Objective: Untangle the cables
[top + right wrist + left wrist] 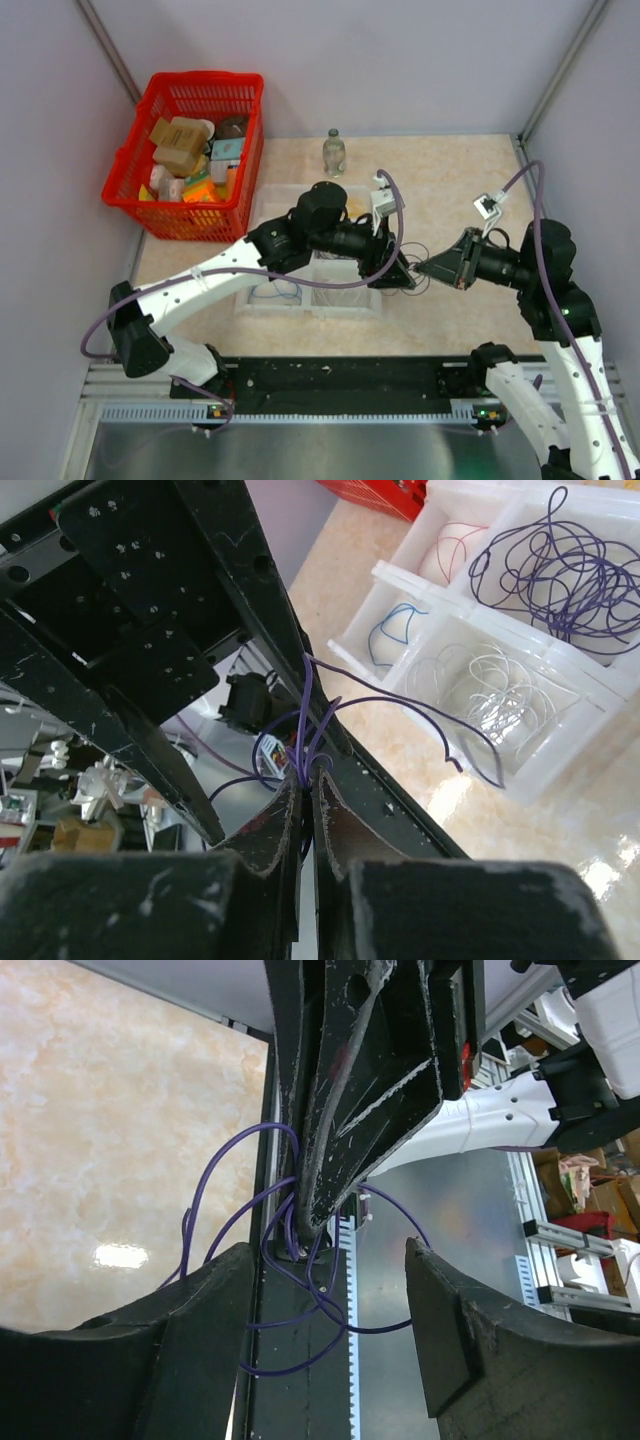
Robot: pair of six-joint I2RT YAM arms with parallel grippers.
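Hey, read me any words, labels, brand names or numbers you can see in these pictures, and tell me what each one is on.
No text is readable in any view.
Boxes in the red basket: printed packaging, too small to read.
Bottle: any label is too small and blurred to tell.

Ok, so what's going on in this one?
Two robot arms are working a small tangle of thin purple cables held in mid-air. The right claw is shut on the bunch, while the left claw stands open around the hanging loops, not gripping them. A white divided tray nearby already holds separated purple, white, pink and blue strands.
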